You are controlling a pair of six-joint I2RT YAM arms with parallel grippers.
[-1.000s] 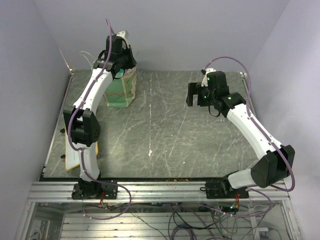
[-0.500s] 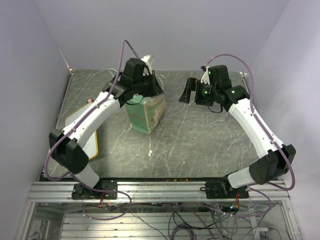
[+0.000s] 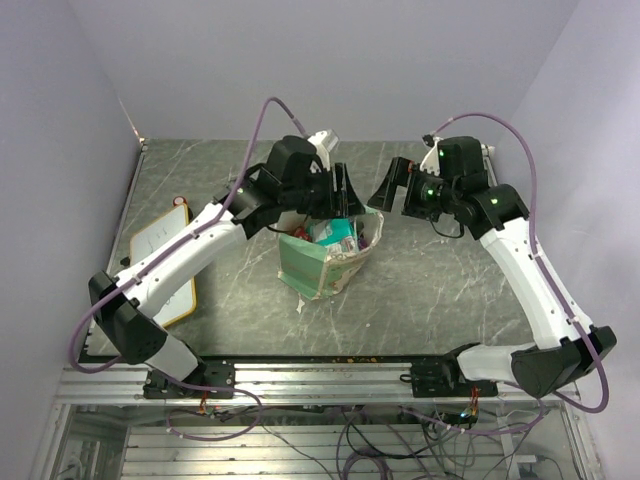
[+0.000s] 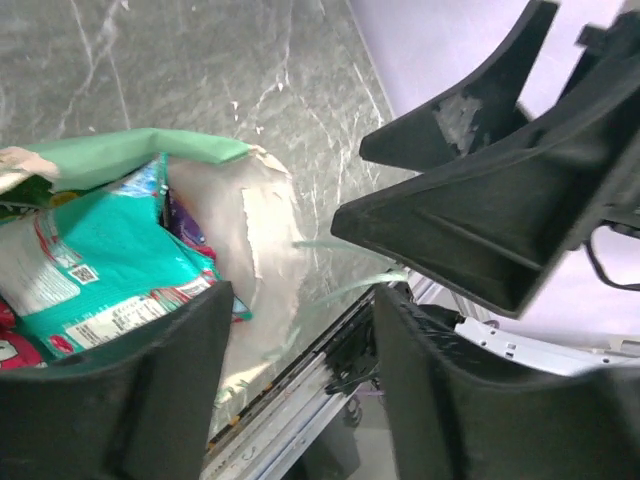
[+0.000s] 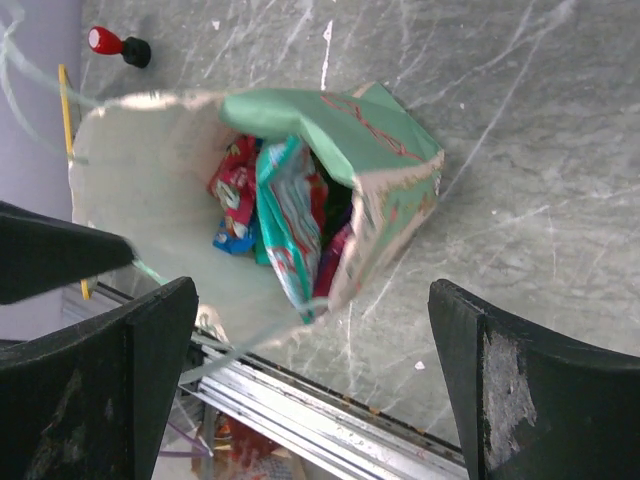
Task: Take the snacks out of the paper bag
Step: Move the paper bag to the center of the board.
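The paper bag [image 3: 318,272] rests tilted in the middle of the table with its mouth open toward the back right. Its cream inner wall [image 5: 150,180] and mint side [image 5: 345,120] show in the right wrist view. The snacks lie inside: a teal packet [image 3: 336,232] [image 5: 290,225] [image 4: 100,260], a red one [image 5: 235,180], a blue one [image 5: 232,238] and a purple one [image 4: 186,226]. My left gripper [image 3: 344,205] [image 4: 300,385] hangs open just over the bag's mouth; a thin handle string [image 4: 345,288] runs past one finger. My right gripper [image 3: 386,190] [image 5: 320,400] stands wide open, close beside the mouth, holding nothing.
A wood-framed whiteboard [image 3: 162,262] lies at the table's left edge, with a red-capped marker [image 3: 180,203] [image 5: 108,42] by its far end. The metal rail [image 3: 320,375] runs along the near edge. The two grippers are very close to each other above the bag.
The left arm carried the bag from the back left to the table's middle, then opened its jaws. The right gripper rose and turned a little.
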